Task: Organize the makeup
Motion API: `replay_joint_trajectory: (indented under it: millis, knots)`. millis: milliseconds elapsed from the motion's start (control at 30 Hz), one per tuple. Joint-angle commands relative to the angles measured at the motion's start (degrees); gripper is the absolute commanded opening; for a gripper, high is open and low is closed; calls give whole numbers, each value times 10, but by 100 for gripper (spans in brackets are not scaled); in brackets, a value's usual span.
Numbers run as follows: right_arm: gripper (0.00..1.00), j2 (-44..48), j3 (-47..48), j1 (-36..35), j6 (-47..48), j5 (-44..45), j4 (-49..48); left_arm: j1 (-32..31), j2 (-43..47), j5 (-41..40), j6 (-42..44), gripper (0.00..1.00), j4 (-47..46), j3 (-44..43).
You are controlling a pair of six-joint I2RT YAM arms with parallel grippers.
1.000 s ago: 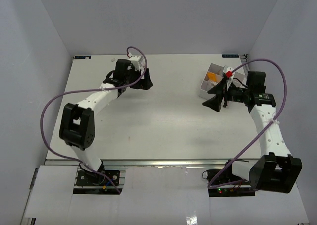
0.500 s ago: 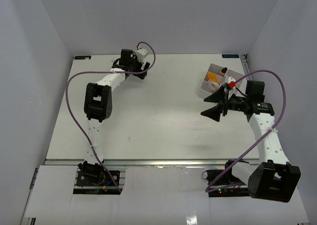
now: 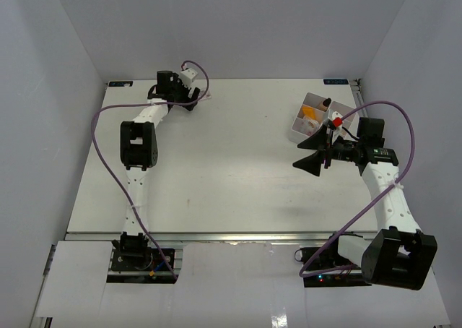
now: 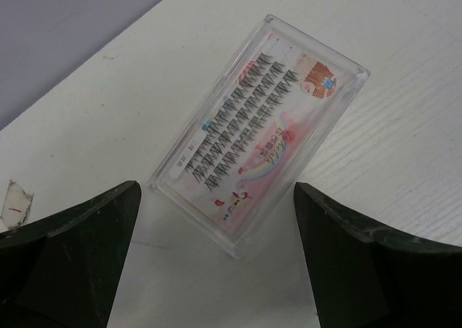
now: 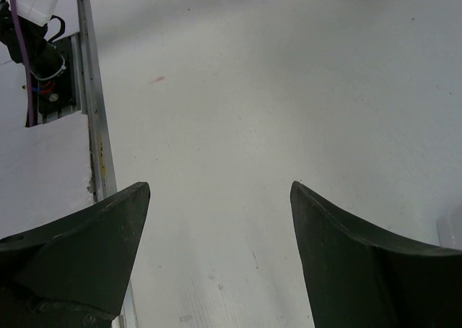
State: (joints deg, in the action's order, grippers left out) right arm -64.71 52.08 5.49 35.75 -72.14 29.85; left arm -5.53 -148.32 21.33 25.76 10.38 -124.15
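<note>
- Squarely ahead of the fingers of the black left gripper (image 4: 216, 198), spread wide and empty, lay a flat clear plastic lash packet (image 4: 256, 129), untouched.
- Likewise, the right gripper (image 5: 220, 198) gaped empty above the white table (image 5: 289, 89).

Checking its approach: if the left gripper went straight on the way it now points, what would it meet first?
Probably the flat clear lash packet lying on the table, ahead of the left gripper, fingers open; depth is unclear.

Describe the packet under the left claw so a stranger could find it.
Go to the far left corner of the table, where the left claw hangs open. Flat below it lies a clear rectangular packet. Only it shows rows of black lashes over a rainbow cartoon card.
</note>
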Motion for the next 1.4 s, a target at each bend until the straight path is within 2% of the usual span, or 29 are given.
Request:
replay_joint_trajectory:
  millis: [0, 300, 467, 567, 733, 833, 900, 967, 1100, 1367]
  knots:
    - [85, 0, 0, 6, 3, -6, -12, 0, -15, 76, 17, 98, 1, -36]
    - [84, 3, 0, 8, 0, -13, -10, 7, -33, 137, 10, 98, 43, -41]
    - [84, 7, 0, 8, 0, -14, -11, 6, -13, 168, -15, 91, 66, -4]
    - [84, 10, 0, 8, -1, -19, -11, 2, 21, 170, -38, 85, 55, 59]
    - [85, 18, -1, 8, -1, -20, -11, -22, 107, 124, -57, 84, -37, 226]
    - [85, 20, -2, 10, -2, -23, -11, -32, 161, 87, -89, 88, -100, 300]
    - [85, 20, -3, 11, -1, -22, -11, -37, 198, 57, -100, 95, -145, 333]
    - [85, 19, -4, 12, -1, -21, -11, -38, 216, 46, -110, 98, -145, 329]
    - [85, 18, -4, 13, -1, -21, -11, -38, 219, 15, -127, 98, -109, 281]
    - [85, 6, -5, 13, -1, -17, -13, -54, 177, -92, -180, 98, -51, 198]
